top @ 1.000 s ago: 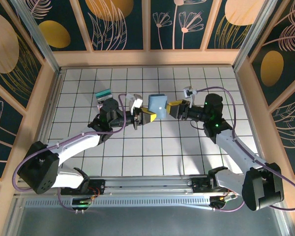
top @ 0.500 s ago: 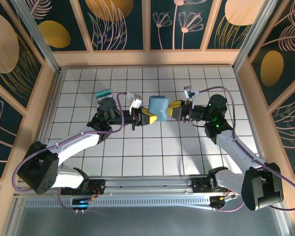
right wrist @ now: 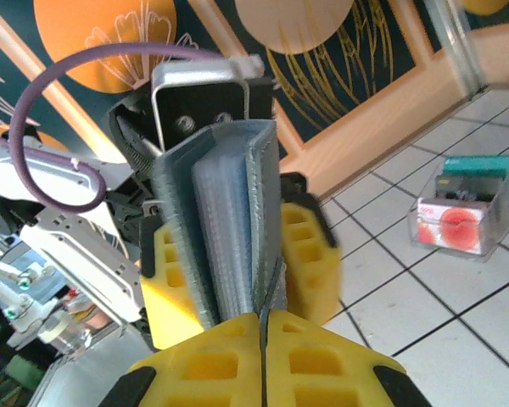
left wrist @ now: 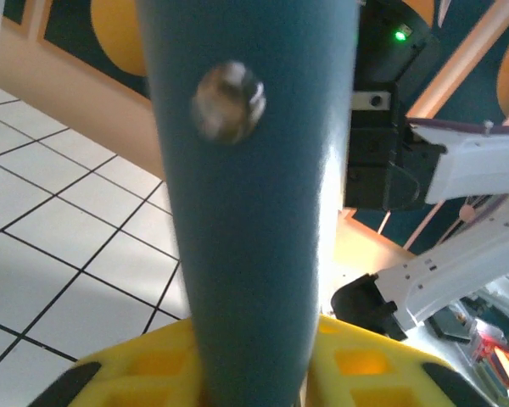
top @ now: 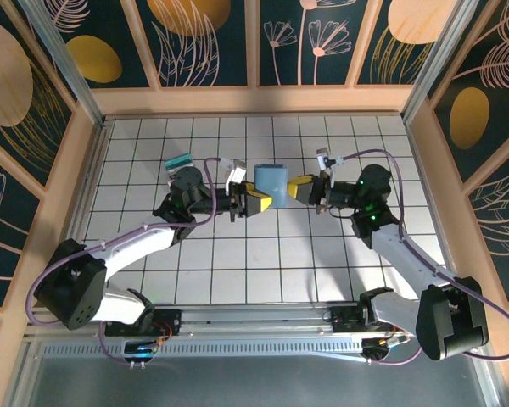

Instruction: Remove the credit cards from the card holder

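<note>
The slate-blue card holder point(top: 271, 180) hangs above the tiles at mid-table, between my two grippers. In the right wrist view the card holder point(right wrist: 225, 220) stands edge-on, its two panels folded together. My right gripper point(right wrist: 263, 326) is shut on the thin dark edge of its right panel. My left gripper point(top: 256, 201) stands open around the holder from the other side, one yellow finger point(right wrist: 310, 254) on each flank. The left wrist view has the holder point(left wrist: 254, 212), with its metal snap, rising between the yellow fingers. The right gripper point(top: 299, 188) meets the holder from the right. The credit cards are hidden.
A small clear box with a teal and red-pink card pile point(top: 178, 161) sits on the tiles at the back left, also seen as the box point(right wrist: 462, 212) in the right wrist view. Wooden walls point(top: 254, 100) ring the white tiled floor.
My right gripper moved in and shut on the holder's edge. The left gripper's fingers spread apart around the holder. The holder stayed near the same spot.
</note>
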Controlling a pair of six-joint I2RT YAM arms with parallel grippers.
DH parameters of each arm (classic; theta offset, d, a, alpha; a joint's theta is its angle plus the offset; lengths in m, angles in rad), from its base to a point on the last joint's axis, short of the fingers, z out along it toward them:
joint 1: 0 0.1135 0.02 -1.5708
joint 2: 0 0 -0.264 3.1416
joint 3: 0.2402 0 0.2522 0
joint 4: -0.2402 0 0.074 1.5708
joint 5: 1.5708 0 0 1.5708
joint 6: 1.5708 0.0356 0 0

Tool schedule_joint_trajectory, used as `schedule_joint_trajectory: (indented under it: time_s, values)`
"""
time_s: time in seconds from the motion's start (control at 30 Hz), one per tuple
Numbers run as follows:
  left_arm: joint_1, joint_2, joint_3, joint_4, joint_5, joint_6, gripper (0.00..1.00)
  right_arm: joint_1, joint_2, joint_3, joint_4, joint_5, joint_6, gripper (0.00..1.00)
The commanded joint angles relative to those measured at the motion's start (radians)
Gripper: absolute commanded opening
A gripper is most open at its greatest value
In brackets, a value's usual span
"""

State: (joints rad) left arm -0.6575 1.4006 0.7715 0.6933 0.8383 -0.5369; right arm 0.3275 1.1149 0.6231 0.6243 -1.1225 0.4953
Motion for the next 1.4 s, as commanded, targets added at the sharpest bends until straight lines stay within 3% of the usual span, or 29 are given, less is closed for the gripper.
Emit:
schedule_joint_trajectory:
  time_s: [0.0,0.27,0.4,0.53,1.2,1.37]
  values:
    - [-0.006,0.014,0.035,0.052,-0.027,-0.02,0.58,0.011,-0.03,0.003,-0.057,0.032,-0.036,0.0]
    - [-0.007,0.046,0.049,0.074,-0.047,-0.064,0.75,0.01,-0.057,0.009,-0.149,0.153,-0.059,0.0]
    - [-0.007,0.054,0.055,0.047,-0.069,-0.069,0.94,0.009,-0.066,0.016,-0.183,0.213,-0.061,0.0]
    - [-0.005,0.061,0.067,0.014,-0.104,-0.065,0.99,0.009,-0.071,0.023,-0.208,0.246,-0.063,0.0]
    - [-0.006,0.106,0.144,-0.163,-0.255,-0.009,0.95,0.012,-0.065,0.035,-0.218,0.291,-0.043,0.0]
    - [-0.006,0.111,0.155,-0.173,-0.265,-0.005,0.81,0.012,-0.064,0.032,-0.216,0.296,-0.043,0.0]
